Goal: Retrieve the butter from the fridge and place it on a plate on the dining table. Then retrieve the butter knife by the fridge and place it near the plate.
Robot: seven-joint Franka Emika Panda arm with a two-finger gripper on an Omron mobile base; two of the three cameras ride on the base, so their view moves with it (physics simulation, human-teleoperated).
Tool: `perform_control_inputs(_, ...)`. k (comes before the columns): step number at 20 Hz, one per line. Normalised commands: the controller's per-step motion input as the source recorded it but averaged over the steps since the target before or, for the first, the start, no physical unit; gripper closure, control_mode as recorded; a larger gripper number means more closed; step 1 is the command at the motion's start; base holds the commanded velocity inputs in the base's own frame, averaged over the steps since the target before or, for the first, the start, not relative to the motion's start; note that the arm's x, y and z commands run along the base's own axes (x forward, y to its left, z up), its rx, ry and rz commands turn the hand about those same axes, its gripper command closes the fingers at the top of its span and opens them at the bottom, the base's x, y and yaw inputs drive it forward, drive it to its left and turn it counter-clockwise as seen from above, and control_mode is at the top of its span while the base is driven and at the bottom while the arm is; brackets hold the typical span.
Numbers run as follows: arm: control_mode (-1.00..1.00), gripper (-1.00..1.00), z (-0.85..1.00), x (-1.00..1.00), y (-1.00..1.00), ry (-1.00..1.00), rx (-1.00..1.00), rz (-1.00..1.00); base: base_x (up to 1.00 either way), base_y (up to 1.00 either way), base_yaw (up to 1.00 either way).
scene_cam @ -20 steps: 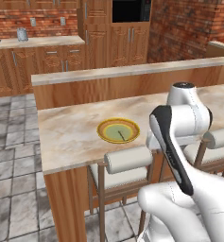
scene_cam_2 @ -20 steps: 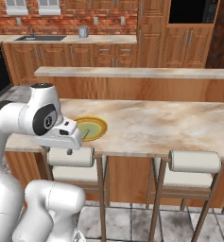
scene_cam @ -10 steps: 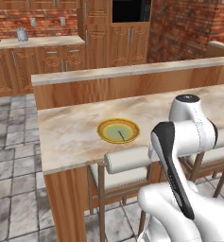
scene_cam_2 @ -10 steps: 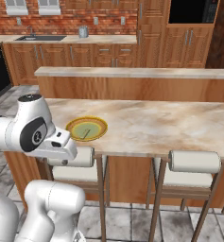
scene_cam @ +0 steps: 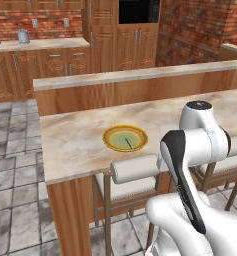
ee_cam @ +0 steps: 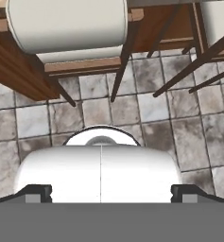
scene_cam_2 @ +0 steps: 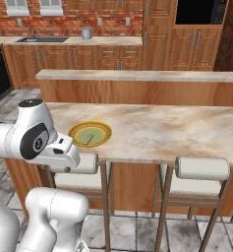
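Since a second ago my white arm has folded down and back toward the base, its upper joint sinking slightly in both base views. From the hand view I see the gripper [ee_cam: 111,194] pointing down at grey stone floor tiles, its 2 small dark fingertips [ee_cam: 38,193] standing as far apart as they go, with nothing between them. Above them in that view sits a white cushioned stool [ee_cam: 68,26] with dark legs. On the long dining table with the beige marbled stone top [scene_cam: 75,142] the small round plate with a yellow-orange rim and pale green centre [scene_cam: 125,137] lies near the front edge, and I can make out a slim dark butter knife [scene_cam: 129,144] resting on the plate, inside the rim. From the right base view, the plate [scene_cam_2: 90,134] is just beyond the arm's elbow, and a second white stool [scene_cam_2: 202,168] stands well to the right.
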Motion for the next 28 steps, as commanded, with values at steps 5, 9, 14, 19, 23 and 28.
perform_control_inputs(5, 1.00, -1.00, -0.02, -0.17, 0.07, 0.00, 0.00, 0.00, -0.19, 0.12, 0.00)
perform_control_inputs(9, 1.00, -1.00, 0.00, 0.00, 0.00, 0.00, 0.00, 0.00, -0.58, 0.74, -0.01)
perform_control_inputs(14, 1.00, -1.00, 0.00, 0.00, 0.00, 0.00, 0.00, 0.00, -0.32, 0.99, -0.07)
perform_control_inputs(19, 1.00, -1.00, 0.00, 0.00, 0.00, 0.00, 0.00, 0.00, -0.02, 0.99, -0.12)
perform_control_inputs(23, 1.00, -1.00, 0.00, 0.00, 0.00, 0.00, 0.00, 0.00, 0.00, 1.00, -0.12)
perform_control_inputs(28, 1.00, -1.00, 0.00, 0.00, 0.00, 0.00, 0.00, 0.00, 0.00, 1.00, -0.11)
